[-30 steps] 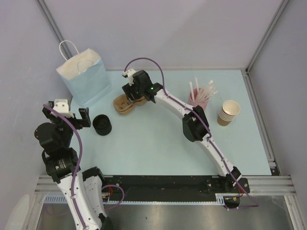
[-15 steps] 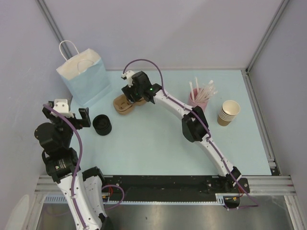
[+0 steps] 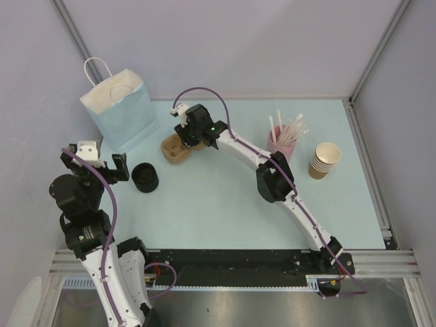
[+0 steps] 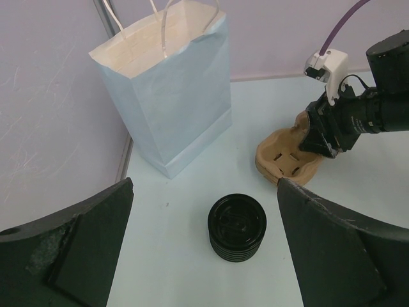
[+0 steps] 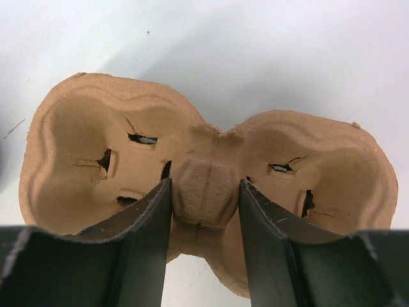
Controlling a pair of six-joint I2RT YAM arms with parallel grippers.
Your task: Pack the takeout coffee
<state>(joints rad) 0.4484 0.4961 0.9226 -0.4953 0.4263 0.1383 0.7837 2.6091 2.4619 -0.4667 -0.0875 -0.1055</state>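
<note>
The takeout coffee is out of view. A tan pulp cup carrier [image 3: 176, 151] [image 4: 287, 163] [image 5: 96, 141] lies on the table beside a light blue paper bag [image 3: 119, 112] [image 4: 169, 96]. My right gripper [image 3: 182, 139] [image 5: 204, 192] reaches down onto the carrier, and its two fingers press both sides of the raised centre post between the two wells. A stack of black lids [image 3: 144, 178] [image 4: 237, 227] stands on the table. My left gripper [image 3: 95, 163] [image 4: 204, 192] hovers wide open above and behind the stack, holding nothing.
A pink cup of white straws [image 3: 283, 139] and a stack of nested tan cups [image 3: 324, 161] stand at the back right. The bag stands upright with its mouth open at the back left, near the wall.
My right gripper's fingers have closed in onto the carrier's centre post, and the arm has barely moved. The left arm has not moved.
</note>
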